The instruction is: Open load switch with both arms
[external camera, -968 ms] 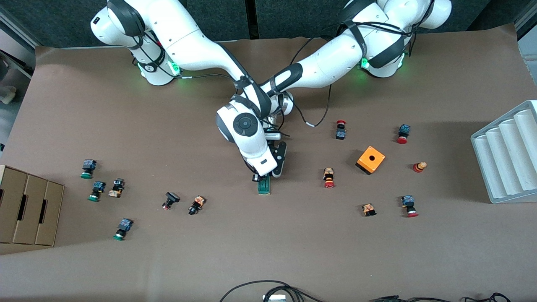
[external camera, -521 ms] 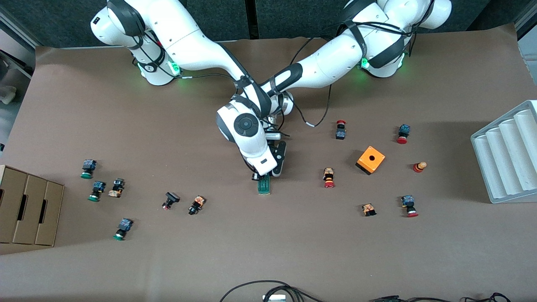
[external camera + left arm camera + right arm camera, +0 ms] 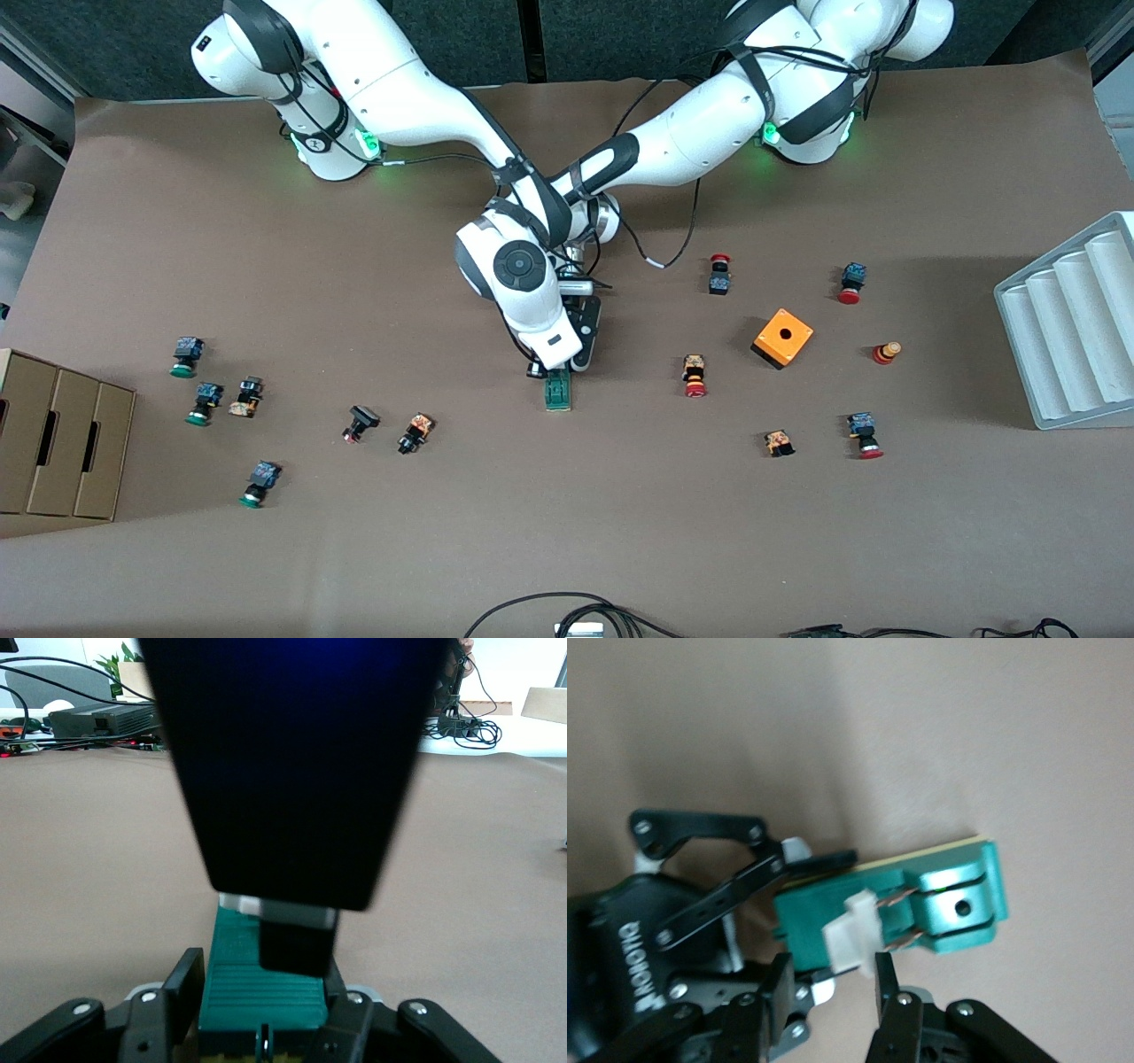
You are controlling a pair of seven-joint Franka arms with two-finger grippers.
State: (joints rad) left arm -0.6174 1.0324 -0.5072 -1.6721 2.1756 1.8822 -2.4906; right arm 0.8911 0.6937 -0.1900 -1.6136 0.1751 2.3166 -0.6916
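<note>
The load switch (image 3: 557, 392), a narrow dark-green block, lies flat mid-table, nearer the front camera than both hands. In the left wrist view its ribbed green body (image 3: 261, 979) sits between the fingers of my left gripper (image 3: 266, 981), which is shut on it. The right arm's dark hand fills most of that view above the switch. In the right wrist view the white end piece (image 3: 852, 937) juts from the green body (image 3: 939, 904). My right gripper (image 3: 833, 964) stands open just off that white piece, its fingers apart and not pressing it. From the front, the right gripper (image 3: 541, 369) hangs over the switch's end.
An orange cube with a hole (image 3: 782, 337) and several small push buttons, one of them (image 3: 695, 375), lie toward the left arm's end. More buttons (image 3: 415, 432) lie toward the right arm's end, by a cardboard box (image 3: 62, 443). A white ridged tray (image 3: 1072, 328) stands at the table's edge.
My right gripper's fingers have parted and let go of the white end piece, and the right hand has edged slightly back toward the bases. The left gripper and the switch have stayed put.
</note>
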